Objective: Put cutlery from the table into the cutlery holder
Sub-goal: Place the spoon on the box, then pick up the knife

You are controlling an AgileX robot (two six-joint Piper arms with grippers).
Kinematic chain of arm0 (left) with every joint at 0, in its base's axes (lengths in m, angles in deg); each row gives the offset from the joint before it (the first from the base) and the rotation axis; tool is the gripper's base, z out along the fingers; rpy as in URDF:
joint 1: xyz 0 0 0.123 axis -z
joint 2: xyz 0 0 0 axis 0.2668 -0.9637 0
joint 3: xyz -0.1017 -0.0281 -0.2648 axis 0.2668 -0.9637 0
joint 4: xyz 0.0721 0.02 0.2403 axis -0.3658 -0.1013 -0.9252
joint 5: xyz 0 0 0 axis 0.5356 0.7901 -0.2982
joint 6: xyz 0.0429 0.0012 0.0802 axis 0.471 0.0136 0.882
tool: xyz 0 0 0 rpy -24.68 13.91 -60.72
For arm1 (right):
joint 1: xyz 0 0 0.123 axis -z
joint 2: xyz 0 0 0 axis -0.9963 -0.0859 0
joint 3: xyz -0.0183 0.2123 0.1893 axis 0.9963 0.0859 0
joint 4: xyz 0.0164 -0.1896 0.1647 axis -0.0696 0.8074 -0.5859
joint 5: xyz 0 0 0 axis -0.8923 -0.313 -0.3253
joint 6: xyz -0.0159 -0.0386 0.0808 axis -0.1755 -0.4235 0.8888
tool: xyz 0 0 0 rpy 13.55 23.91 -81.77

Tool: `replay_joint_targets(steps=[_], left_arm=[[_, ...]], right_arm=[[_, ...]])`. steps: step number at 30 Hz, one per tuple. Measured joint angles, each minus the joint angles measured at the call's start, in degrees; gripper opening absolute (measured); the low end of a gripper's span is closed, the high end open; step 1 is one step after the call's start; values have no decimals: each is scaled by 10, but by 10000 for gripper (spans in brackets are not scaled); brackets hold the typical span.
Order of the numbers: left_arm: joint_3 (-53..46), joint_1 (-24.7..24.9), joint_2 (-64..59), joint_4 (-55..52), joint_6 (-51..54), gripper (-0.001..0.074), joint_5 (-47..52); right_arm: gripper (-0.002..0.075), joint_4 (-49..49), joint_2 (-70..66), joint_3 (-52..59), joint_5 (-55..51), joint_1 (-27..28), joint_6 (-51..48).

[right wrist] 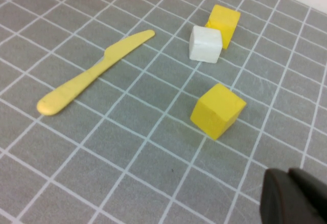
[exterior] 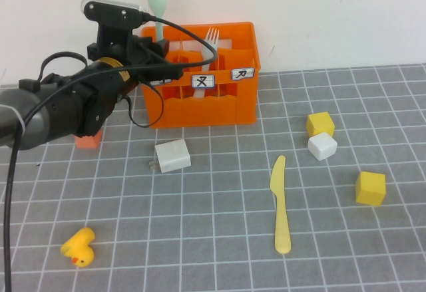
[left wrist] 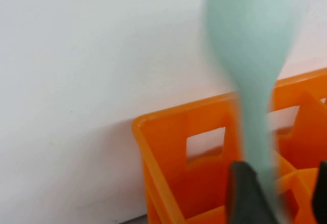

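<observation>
Left gripper (exterior: 160, 59) hangs over the left end of the cutlery holder (exterior: 219, 106), its fingers (left wrist: 245, 196) slightly apart around the upright mint-green spoon (exterior: 157, 2); whether they press it I cannot tell. Right gripper (right wrist: 294, 198) is closed and empty above the table (exterior: 219, 239). Fork (exterior: 210, 39) stands in the holder. Knife (exterior: 281, 202) lies flat in open room, near yellow cubes (exterior: 370, 187), a white cube (exterior: 322, 146), a white block (exterior: 173, 156) and a duck (exterior: 78, 247).

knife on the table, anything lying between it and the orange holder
Nothing visible does. The knife lies on bare tiles with open table up to the holder; the white plug block and the cubes sit off to either side.
</observation>
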Motion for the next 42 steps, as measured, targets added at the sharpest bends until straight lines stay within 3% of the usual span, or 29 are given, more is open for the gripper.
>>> replay_joint_targets(steps=[5,12,15,19,22,29,35,42], left_arm=[[0,0,0,-13,0,379,-3],[0,0,24,-16,0,406,-1],[0,0,70,-17,0,345,10],[0,0,157,-46,22,129,46],[5,0,242,-76,43,36,102],[33,0,418,-78,-21,3,298],[28,0,533,2,-20,1,471],[-105,0,664,142,87,0,498]], right_arm=[[-3,0,0,0,0,0,0],[-3,0,0,0,0,0,0],[-3,0,0,0,-13,0,-2],[-3,1,0,0,-52,0,-19],[-3,3,0,-12,-74,0,-24],[-3,4,-27,-95,-130,-1,-20],[-3,-17,-86,-197,-150,-4,-6],[-3,-25,-232,-263,-168,-4,-1]])
